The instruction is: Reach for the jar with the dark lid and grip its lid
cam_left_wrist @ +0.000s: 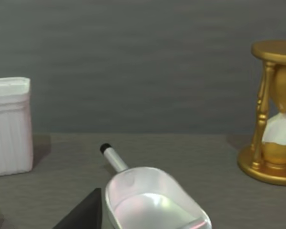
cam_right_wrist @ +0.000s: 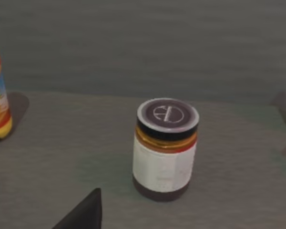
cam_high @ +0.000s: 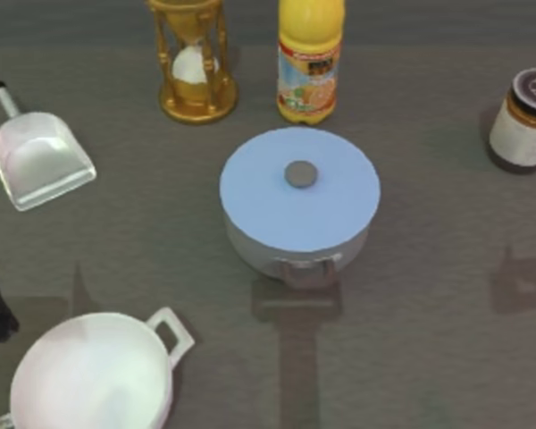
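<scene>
Upright, the white-labelled jar (cam_right_wrist: pixel 165 157) wears its dark lid (cam_right_wrist: pixel 168 116); finger state unseen.

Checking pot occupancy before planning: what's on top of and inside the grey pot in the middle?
A light-blue lid with a grey knob sits on the pot and covers its whole mouth. What is inside cannot be seen; only the pot's front wall and a handle show below the lid.

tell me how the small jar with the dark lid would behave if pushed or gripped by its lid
The small glass jar with amber contents looks full, so probably heavy for its size. Standing upright on a flat base, it would likely slide before tipping. Its round dark lid may turn when gripped.
</scene>
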Controlling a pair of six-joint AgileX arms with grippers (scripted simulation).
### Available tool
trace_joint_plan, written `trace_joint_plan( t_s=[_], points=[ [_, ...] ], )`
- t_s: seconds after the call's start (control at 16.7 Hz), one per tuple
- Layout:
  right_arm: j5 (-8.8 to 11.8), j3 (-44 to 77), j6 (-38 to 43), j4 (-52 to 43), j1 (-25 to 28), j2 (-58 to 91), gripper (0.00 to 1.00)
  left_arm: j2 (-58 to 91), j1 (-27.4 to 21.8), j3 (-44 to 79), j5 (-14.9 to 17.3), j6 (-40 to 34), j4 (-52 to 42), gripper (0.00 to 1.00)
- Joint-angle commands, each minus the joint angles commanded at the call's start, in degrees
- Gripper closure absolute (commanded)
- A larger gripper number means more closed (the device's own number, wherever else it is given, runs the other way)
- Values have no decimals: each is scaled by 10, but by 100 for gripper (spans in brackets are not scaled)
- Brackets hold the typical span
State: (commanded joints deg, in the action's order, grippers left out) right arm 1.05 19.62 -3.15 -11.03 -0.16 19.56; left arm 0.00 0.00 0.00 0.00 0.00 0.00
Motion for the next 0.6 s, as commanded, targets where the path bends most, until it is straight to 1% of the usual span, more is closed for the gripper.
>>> trace_joint_plan(
  t_s=[0.24,0.6],
  points=[
    [5,200,-39,-117,-8,201,0,0,0,0,0,0,0,0],
    [16,549,-121,-323,-19,556,0,0,0,0,0,0,0,0]
  ],
)
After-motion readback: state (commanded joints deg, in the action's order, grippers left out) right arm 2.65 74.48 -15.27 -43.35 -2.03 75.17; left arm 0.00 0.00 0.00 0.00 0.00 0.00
